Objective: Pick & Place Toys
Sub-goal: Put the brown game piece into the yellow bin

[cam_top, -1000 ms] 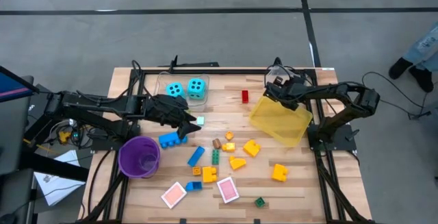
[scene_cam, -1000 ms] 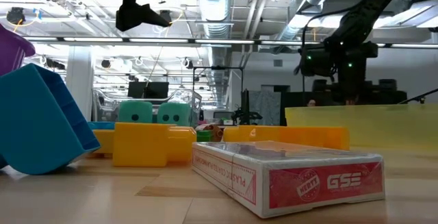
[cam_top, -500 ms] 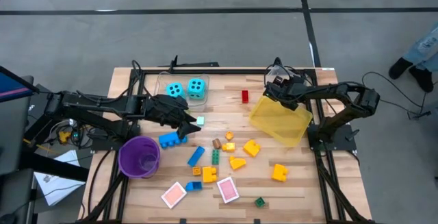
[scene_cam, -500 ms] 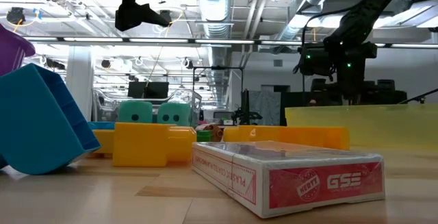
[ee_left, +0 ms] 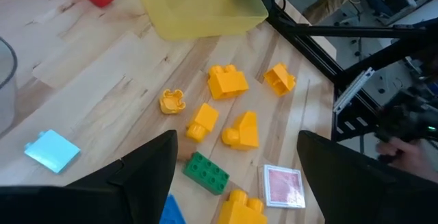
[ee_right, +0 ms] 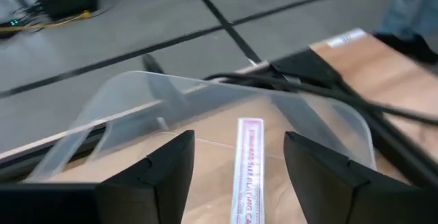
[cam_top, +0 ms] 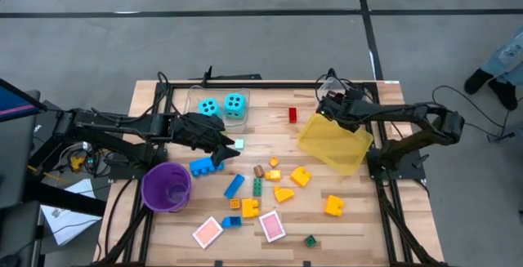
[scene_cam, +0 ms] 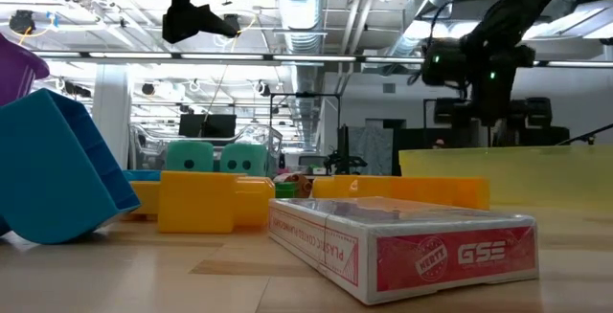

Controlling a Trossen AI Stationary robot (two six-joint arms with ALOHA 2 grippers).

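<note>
The toys lie scattered on the wooden table: yellow bricks [cam_top: 300, 176], blue bricks [cam_top: 204, 166], a green brick [cam_top: 257, 187], a red brick [cam_top: 292, 114] and two pink cards [cam_top: 271, 225]. Two cyan dice [cam_top: 234, 103] sit in a clear tray at the far edge. My left gripper [cam_top: 231, 149] hangs open above the table's middle left, over the bricks [ee_left: 239, 183], nothing between its fingers. My right gripper [cam_top: 325, 109] is part open just above the clear container behind the yellow bin [cam_top: 335, 143], and its fingers [ee_right: 321, 176] stand apart over that container.
A purple cup [cam_top: 167, 187] stands upright near the left edge. A small cyan piece [cam_top: 239, 144] lies by my left gripper. Black cables [cam_top: 335, 83] run along the far edge beside the bin. Bare wood shows between the bin and the right edge.
My right gripper has risen a little and opened wider above the clear container behind the yellow bin. The bin rests flat where it was.
</note>
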